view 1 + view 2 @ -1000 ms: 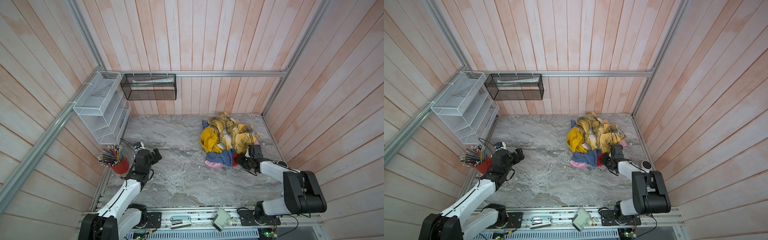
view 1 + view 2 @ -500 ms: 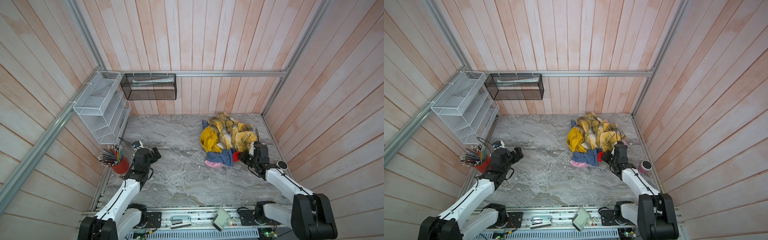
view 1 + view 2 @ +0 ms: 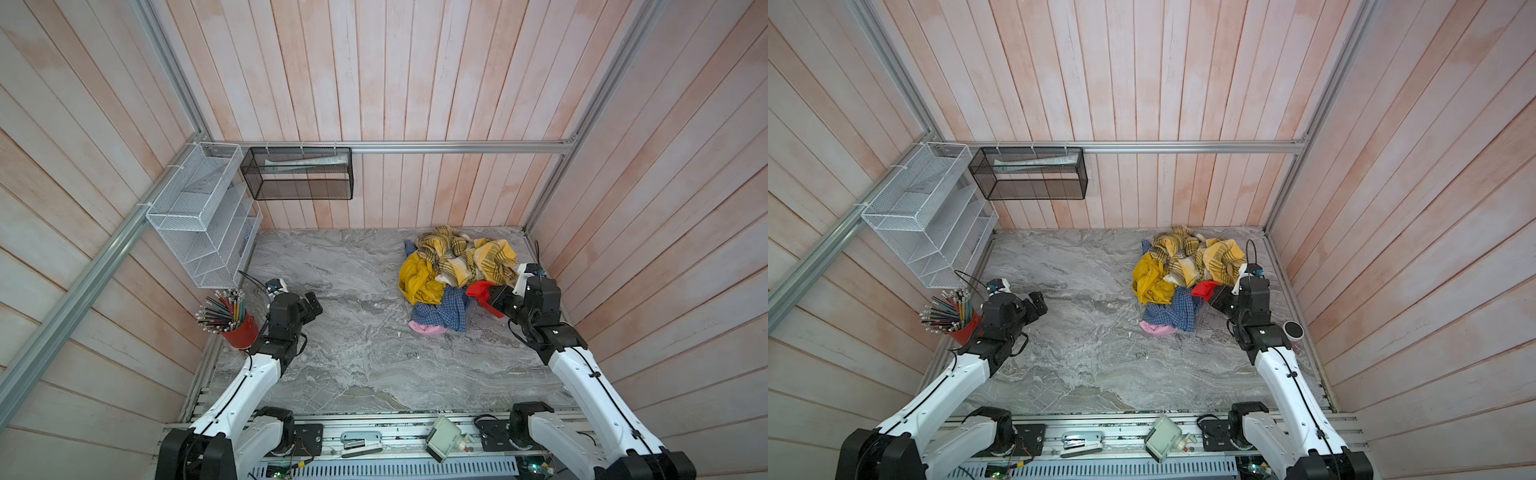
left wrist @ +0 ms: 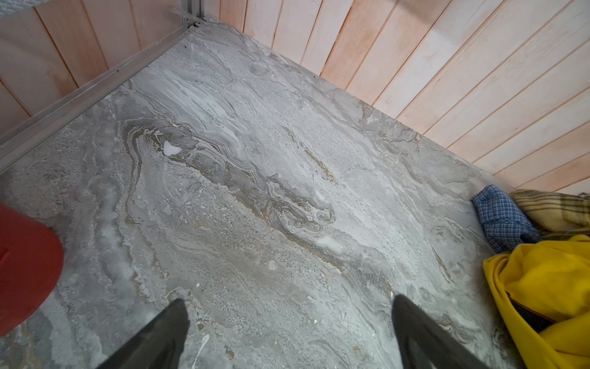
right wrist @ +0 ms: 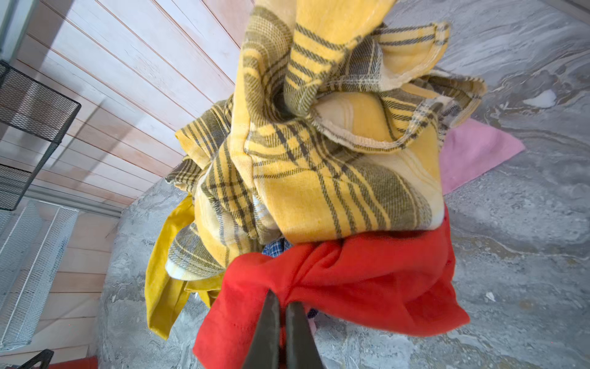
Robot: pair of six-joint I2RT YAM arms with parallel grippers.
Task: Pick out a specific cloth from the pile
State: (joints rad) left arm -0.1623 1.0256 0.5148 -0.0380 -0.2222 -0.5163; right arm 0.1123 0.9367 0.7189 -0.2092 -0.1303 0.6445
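The red cloth (image 5: 367, 281) lies at the edge of the pile (image 3: 457, 262), on the side near the right arm. Most of it is tucked under the yellow plaid piece (image 5: 319, 179), and only a bunched-up bit pokes out. The right gripper (image 5: 282, 302) has its two fingers pinched tight on a fold of that red bit, so it is grasping the cloth. A mustard yellow cloth (image 5: 162, 281) and a blue checked shirt (image 3: 444, 311) lie just beside the red one, and a pink piece (image 3: 428, 329) peeks out at the bottom of the heap. The left gripper (image 4: 289, 300) is far off over the bare table (image 3: 353, 353), near the red cup of pencils (image 3: 239, 332). Its fingers are spread wide and hold nothing. I think the grabbing part is done and the pulling-out part is under way. The right arm should keep lifting and pulling the red cloth away from the heap, toward the bare part of the table. It should go slowly, because the plaid piece sits on top and may get dragged along. The red fabric looks thin and smooth, so it could slip out of the pinch.
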